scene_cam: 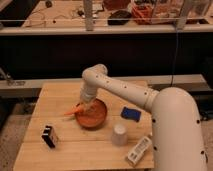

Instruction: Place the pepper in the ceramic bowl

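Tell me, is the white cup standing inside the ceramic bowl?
No, the white cup stands on the table beside the ceramic bowl, while the hand holds the pepper at the bowl's rim.

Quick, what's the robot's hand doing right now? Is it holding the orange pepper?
Gripper: at the left rim of the ceramic bowl, right by the pepper; yes, it is holding the pepper.

One pepper (73, 110), one ceramic bowl (95, 119), one gripper (86, 106) over it.

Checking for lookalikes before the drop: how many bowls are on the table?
1. The ceramic bowl sits mid-table, with the gripper over its left rim and the pepper sticking out leftward. The white cup to its right is upturned, not a bowl. None seems hidden.
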Robot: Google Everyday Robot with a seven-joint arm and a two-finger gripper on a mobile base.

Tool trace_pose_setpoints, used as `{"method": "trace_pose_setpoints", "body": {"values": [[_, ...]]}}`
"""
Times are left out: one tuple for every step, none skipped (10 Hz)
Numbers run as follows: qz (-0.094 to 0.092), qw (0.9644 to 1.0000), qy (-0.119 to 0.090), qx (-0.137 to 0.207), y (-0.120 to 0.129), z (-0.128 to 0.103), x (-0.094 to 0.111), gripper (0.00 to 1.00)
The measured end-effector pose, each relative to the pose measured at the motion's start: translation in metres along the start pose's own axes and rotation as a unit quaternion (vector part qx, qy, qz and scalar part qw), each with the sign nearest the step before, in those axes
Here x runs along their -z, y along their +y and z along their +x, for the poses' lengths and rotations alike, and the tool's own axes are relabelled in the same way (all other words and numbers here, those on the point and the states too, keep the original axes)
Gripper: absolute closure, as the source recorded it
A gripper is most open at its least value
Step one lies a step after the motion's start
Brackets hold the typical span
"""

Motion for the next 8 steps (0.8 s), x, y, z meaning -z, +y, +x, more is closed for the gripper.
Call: {"method": "trace_pose_setpoints", "body": {"values": [[-0.001,1.0,0.0,0.0,0.0002,0.0001,0.0002,0.78],[-0.002,1.0,0.0,-0.001,0.0006,0.0005,0.0001,0.77],[-0.003,1.0,0.0,-0.001,0.001,0.0007,0.0001,0.77],[-0.003,1.0,0.0,-0.001,0.0013,0.0007,0.0001,0.77],[-0.005,1.0,0.0,-0.002,0.0018,0.0009,-0.0002,0.77],[-0.005,1.0,0.0,-0.002,0.002,0.001,-0.0001,0.73],[-0.006,1.0,0.0,-0.002,0.0024,0.0012,0.0,0.71],[-0.007,1.0,0.0,-0.003,0.0027,0.0014,0.0001,0.7]]}}
